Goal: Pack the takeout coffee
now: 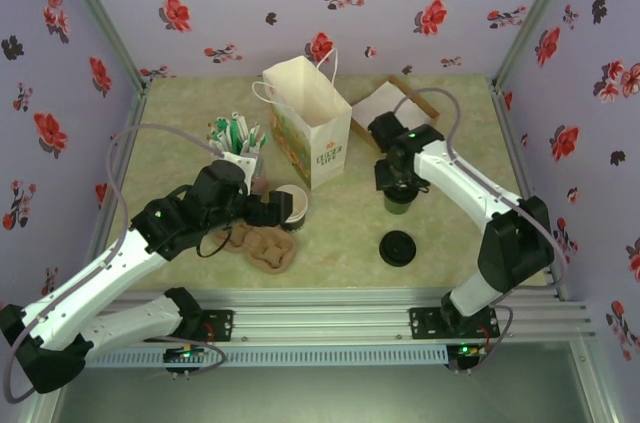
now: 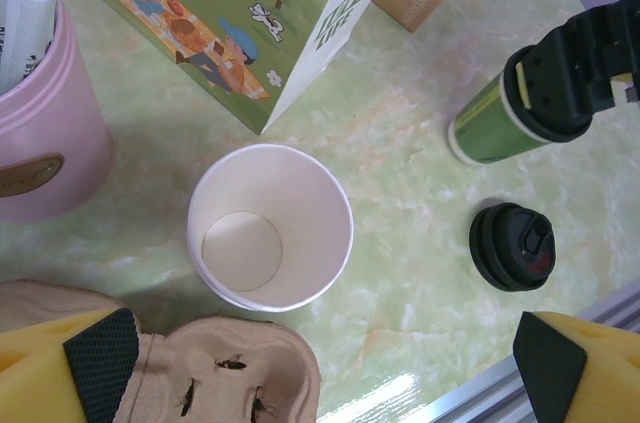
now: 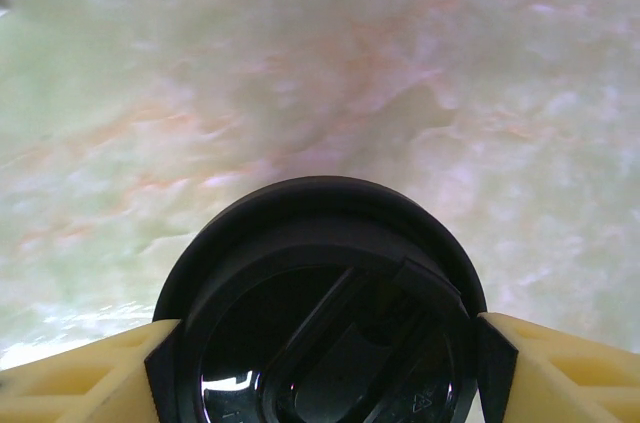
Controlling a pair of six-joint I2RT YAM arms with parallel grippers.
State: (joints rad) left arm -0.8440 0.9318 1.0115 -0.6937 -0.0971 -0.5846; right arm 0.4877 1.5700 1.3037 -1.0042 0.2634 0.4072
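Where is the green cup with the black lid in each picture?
Top external: the green paper cup with a black plastic lid, right of centre under the right gripper.
Left wrist: the cup is upper right.
Right wrist: its lid sits bottom centre.
Shared: the pale green marbled table.

A picnic-printed paper bag (image 1: 310, 123) is standing mid-table (image 1: 440, 233), a pink stirrer cup (image 2: 40, 133) is sitting left of it, and a pulp carrier (image 1: 265, 246) is lying in front.

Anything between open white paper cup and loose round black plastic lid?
Nothing: bare marbled tabletop from white paper cup to black plastic lid, left wrist view.
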